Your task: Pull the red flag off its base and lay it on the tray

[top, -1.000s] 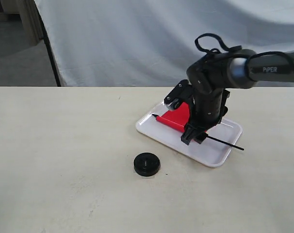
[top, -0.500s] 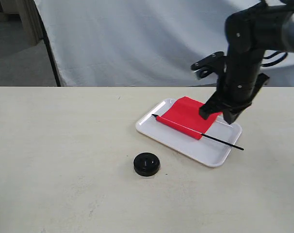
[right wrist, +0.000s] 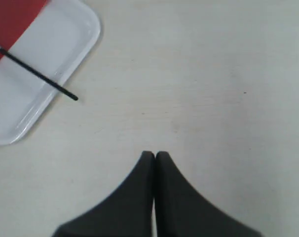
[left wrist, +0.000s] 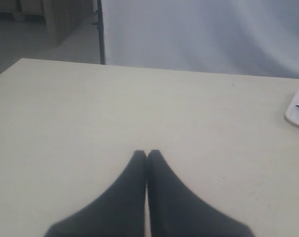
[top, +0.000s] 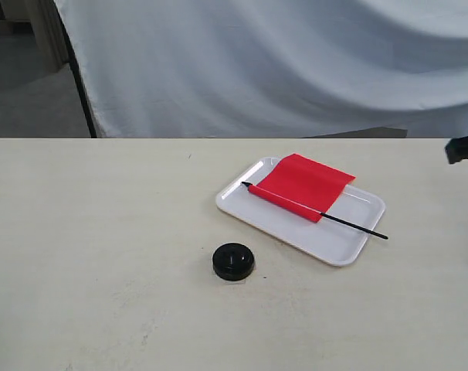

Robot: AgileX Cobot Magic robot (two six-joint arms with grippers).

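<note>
I see a plain red flag on a black pole, a plain white tray, a black base, a cream table and a pale grey-white backdrop. My left claw and right claw are black.

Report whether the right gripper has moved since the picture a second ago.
Yes. The right gripper, fingers shut, left its spot over the shallow white rectangular plastic tray and went rightward, past its right end, almost out of the exterior view.
</note>
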